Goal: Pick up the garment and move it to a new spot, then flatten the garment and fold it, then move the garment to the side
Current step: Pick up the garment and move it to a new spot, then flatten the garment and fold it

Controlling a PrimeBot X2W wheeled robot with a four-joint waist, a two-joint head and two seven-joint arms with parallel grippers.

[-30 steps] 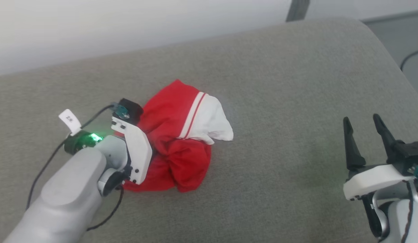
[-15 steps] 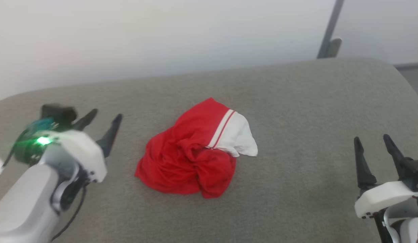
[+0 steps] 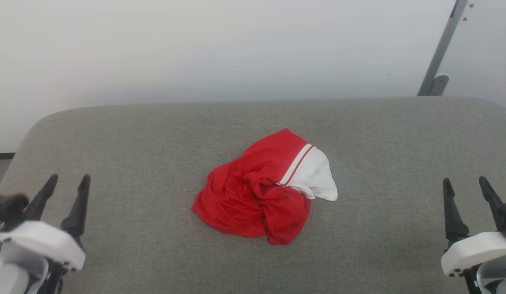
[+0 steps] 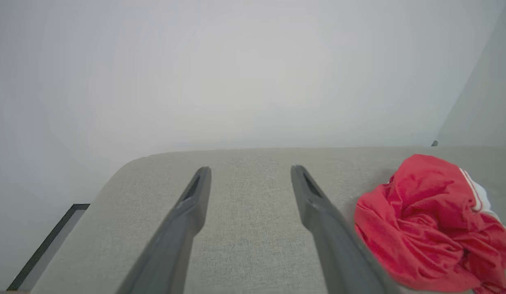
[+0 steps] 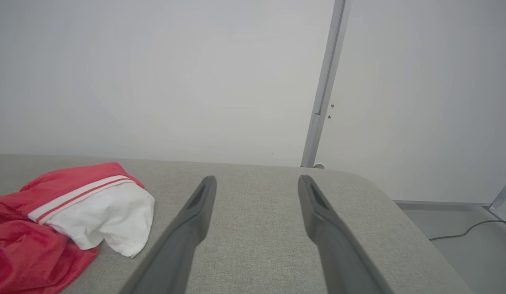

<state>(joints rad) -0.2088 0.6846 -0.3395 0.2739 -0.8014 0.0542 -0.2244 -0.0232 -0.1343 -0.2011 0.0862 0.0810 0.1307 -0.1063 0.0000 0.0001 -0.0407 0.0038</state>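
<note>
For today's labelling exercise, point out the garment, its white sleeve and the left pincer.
garment (image 3: pixel 245 200): head view, on its crumpled red body.
white sleeve (image 5: pixel 101 216): right wrist view, on the sleeve's middle.
left pincer (image 3: pixel 69 179): head view, midway between its open fingertips.

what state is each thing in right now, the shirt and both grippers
garment: crumpled in a heap on the grey cushion, not flattened or folded, white sleeve sticking out to the right, held by nothing
left gripper: open, empty, well apart from the garment on its left
right gripper: open, empty, well apart from the garment on its right
</note>
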